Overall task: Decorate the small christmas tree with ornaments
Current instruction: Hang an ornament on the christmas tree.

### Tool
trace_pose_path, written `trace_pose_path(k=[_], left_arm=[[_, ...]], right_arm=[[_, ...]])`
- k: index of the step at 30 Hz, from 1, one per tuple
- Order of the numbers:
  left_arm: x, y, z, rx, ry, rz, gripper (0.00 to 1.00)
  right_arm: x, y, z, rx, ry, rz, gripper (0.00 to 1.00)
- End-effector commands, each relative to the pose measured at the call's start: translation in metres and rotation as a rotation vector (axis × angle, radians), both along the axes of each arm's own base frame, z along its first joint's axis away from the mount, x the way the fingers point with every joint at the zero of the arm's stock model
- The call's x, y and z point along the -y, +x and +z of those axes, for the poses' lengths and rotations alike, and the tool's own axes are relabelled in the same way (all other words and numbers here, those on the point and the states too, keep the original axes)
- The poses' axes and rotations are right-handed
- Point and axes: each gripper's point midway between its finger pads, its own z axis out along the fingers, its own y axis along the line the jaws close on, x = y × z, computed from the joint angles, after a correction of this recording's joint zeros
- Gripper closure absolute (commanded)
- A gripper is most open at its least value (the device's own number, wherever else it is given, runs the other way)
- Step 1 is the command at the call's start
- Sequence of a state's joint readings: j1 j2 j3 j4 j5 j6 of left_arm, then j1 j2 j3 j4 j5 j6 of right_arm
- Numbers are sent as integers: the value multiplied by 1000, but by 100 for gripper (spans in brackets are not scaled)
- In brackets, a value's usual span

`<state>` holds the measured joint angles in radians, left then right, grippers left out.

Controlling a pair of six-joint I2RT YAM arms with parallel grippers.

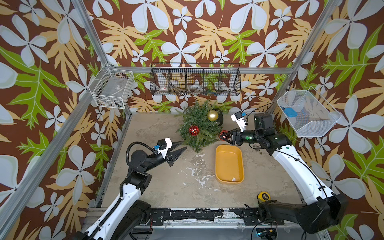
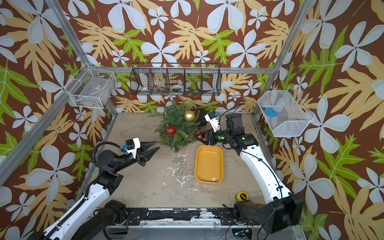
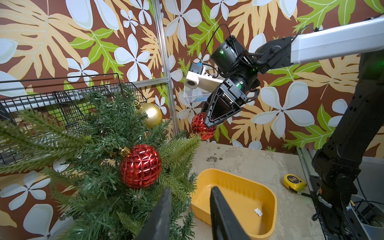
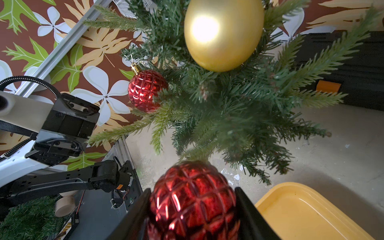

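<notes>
Pinching a faceted red ball (image 4: 193, 199) across its widest part, the right claw (image 1: 225, 136) holds it off the table (image 1: 166, 176), just beside the right fringe of the small tree (image 1: 199, 124). The ball's cap end meets the tips of a drooping branch. Its skin is glossy and cut into a quilted grid of raised diamonds that catch the light.

The tree stands at the far middle of the table, close to the back wall. It is a bushy mound of stiff dark green needles, with paler green at some branch ends. Two balls hang in it. A gold ball (image 1: 212, 115) sits on the far right side, smooth, satin and plainly round. A second red ball (image 1: 193, 129) sits on the near left with the same diamond pattern, topped by a small gold cap (image 3: 124, 151).

The left claw (image 1: 184, 145) has its two tapered, wedge-shaped black fingers spread with nothing between them, their points just beside the tree's near left fringe.

On the near side of the tree lies a yellow tray (image 1: 217, 166), a smooth plastic rectangle with rounded corners and low walls. A crumpled white scrap (image 1: 233, 178) lies in its near right corner. A yellow tape measure (image 1: 262, 196) lies at the near right. The table is matt, mottled grey-beige, with flaky white patches.
</notes>
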<state>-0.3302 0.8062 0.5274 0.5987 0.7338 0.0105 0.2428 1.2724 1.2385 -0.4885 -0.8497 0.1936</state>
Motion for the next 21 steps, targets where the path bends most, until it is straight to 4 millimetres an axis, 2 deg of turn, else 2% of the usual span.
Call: trace_pose_path(k=[1, 3, 9, 15, 21], left_arm=[[1, -1, 2, -6, -1, 1, 67], [5, 1, 1, -13, 18, 23, 67], [40, -6, 0, -38, 41, 24, 67], [87, -11, -14, -67, 85, 23, 67], [105, 9, -11, -126, 35, 128, 68]], right_arm=[[-6, -6, 12, 21, 65, 30, 54], [-7, -10, 14, 24, 84, 47, 54], [-11, -14, 16, 21, 110, 82, 54], [-12, -13, 13, 14, 111, 88, 54], [-11, -14, 11, 17, 103, 86, 54]])
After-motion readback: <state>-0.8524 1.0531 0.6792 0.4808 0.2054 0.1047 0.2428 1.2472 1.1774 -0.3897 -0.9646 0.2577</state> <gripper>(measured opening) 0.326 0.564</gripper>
